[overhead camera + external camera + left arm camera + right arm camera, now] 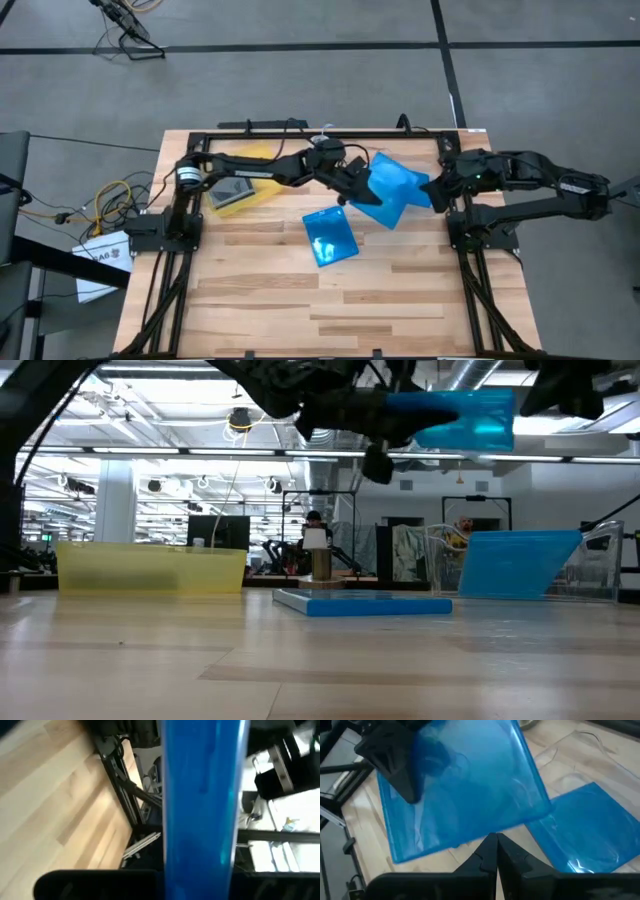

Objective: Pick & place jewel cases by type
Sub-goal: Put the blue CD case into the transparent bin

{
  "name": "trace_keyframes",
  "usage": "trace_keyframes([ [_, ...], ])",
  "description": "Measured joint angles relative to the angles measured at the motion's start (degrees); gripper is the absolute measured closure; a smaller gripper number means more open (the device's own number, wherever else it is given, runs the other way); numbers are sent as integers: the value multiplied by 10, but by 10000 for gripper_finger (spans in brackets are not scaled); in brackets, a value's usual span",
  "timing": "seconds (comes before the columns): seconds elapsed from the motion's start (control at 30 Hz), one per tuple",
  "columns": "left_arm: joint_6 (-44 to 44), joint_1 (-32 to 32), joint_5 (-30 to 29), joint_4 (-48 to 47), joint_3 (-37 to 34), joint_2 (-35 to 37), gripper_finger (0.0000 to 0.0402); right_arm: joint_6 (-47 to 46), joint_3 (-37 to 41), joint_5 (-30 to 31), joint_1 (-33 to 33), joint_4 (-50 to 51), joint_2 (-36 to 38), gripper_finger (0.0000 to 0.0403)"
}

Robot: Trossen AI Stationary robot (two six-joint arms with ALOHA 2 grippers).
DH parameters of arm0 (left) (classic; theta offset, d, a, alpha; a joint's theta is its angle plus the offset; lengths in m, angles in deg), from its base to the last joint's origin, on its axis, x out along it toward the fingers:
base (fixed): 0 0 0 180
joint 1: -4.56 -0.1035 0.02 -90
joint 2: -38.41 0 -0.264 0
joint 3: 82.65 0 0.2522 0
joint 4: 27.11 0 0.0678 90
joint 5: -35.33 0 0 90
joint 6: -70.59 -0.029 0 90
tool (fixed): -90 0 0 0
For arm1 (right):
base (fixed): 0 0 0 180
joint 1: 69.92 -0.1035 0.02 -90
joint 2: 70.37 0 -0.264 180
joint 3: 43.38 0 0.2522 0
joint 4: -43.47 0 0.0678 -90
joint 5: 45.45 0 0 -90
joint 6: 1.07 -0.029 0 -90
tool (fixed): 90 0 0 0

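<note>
Left gripper (352, 187) clamped on bright translucent blue square plastic jewel case (388, 195), airborne | right gripper (496, 851) shut, empty | advise: keep level, lower over clear colourless plastic bin (612, 565).

Three blue jewel cases (330, 237): flat, lifted, tilted

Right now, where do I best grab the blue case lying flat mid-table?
Probably take one edge of the flat blue case, coming straight down. It lies thin and flat on the table with nothing touching its sides, so only a rim offers the fingers purchase. The left gripper already holds another blue case.
</note>
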Motion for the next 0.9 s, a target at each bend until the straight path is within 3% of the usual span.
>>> trace_keyframes([
  [0.23, 71, -1, -46, 17, 53, -51, 385, 57, 0, 0, -12, -13, -16, 403],
  [0.37, 82, -3, -114, 13, 57, -51, 384, 93, 0, -9, -30, -33, -28, 403],
  [0.6, 116, -11, -121, 26, 56, -51, 384, 151, 0, -81, -75, -63, -50, 403],
  [0.9, 146, 3, -155, 22, 56, -51, 384, 152, 0, -83, -127, -60, -68, 403],
])
